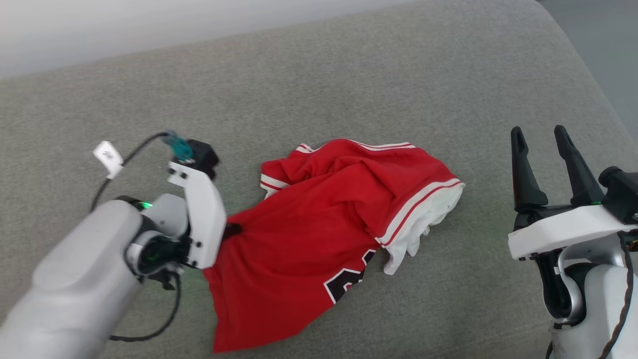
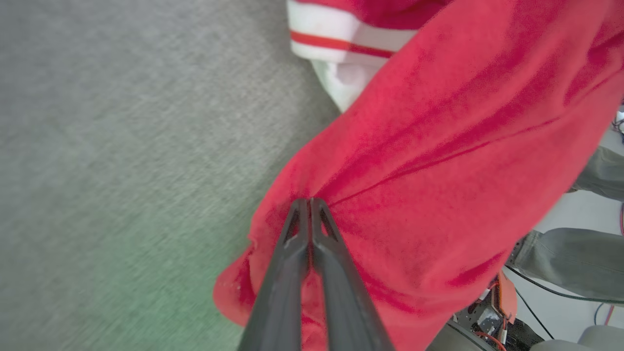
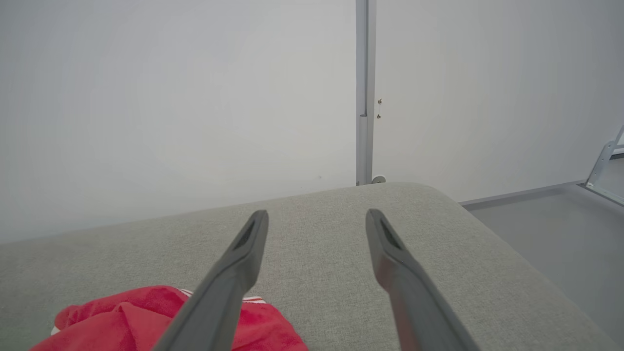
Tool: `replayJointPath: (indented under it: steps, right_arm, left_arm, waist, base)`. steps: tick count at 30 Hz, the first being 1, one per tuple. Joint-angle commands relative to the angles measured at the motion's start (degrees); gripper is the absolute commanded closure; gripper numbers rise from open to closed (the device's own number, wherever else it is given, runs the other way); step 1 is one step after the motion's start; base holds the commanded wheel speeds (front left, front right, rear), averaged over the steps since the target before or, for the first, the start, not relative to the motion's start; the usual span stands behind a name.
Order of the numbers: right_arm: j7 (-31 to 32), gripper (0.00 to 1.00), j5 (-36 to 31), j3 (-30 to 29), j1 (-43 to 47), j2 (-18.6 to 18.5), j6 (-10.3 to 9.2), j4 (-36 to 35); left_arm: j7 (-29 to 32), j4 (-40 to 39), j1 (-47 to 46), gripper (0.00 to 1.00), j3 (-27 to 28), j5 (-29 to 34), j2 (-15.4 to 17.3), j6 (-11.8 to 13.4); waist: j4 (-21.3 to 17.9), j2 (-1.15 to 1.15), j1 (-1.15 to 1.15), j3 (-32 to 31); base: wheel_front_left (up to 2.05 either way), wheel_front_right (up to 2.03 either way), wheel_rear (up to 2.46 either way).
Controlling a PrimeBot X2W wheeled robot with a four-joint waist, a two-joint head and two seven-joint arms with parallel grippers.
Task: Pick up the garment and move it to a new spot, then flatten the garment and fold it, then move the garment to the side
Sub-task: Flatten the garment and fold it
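The garment [image 1: 319, 224] is a red jersey with white sleeves, striped trim and black lettering, lying crumpled on the grey cushion [image 1: 349, 85]. My left gripper [image 1: 232, 231] is at the garment's left edge, shut on a pinch of the red cloth. In the left wrist view the two dark fingers [image 2: 292, 253] meet at the tips [image 2: 309, 201] with the garment [image 2: 438, 146] puckered into creases around them. My right gripper [image 1: 541, 137] stands open to the right of the garment, apart from it. Its fingers [image 3: 234, 273] point over the cushion, with the garment [image 3: 146, 321] at lower left.
The cushion's rounded far-right corner [image 3: 429, 195] drops to a grey floor [image 3: 560, 219]. A pale wall [image 3: 195, 97] runs behind the cushion. Cables and parts of my base [image 2: 492, 317] show under the lifted cloth in the left wrist view.
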Motion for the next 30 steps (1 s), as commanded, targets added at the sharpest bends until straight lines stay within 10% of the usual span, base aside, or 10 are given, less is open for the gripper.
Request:
replayJointPath:
  steps: [1,13,15,16,30]
  right_arm:
    - [-0.2,0.0,-0.4,-0.1,-0.3,0.1,-0.02,0.0]
    - [1.1,0.0,-1.0,-1.3,1.4,0.1,-0.02,-0.7]
    - [1.4,0.0,-1.1,-1.2,1.6,0.1,-0.02,-0.7]
    - [1.6,0.0,-1.1,-1.1,1.7,0.1,-0.02,-0.8]
    - [1.4,0.0,0.1,1.7,0.2,0.1,-0.02,-2.3]
  left_arm:
    - [-0.5,-0.2,-0.9,1.0,0.2,-0.3,0.9,-0.1]
    - [0.4,-4.4,3.9,0.96,2.4,-2.9,8.3,2.2]
    - [0.2,-5.2,4.4,0.13,2.6,-3.3,8.8,2.6]
    - [0.3,-5.7,4.2,0.0,2.9,-3.3,8.9,3.0]
    - [-0.2,-6.1,-5.5,0.0,2.8,0.0,5.3,2.6]
  waist:
    - [0.5,0.0,0.0,-0.3]
    - [3.0,0.0,0.0,-2.7]
    - [3.1,0.0,0.0,-3.0]
    - [3.1,0.0,0.0,-3.1]
    - [-1.3,0.0,0.0,-1.8]
  base:
    - [0.0,0.0,0.0]
    - [0.0,0.0,0.0]
    - [0.0,0.0,0.0]
    - [0.0,0.0,0.0]
    - [0.0,0.0,0.0]
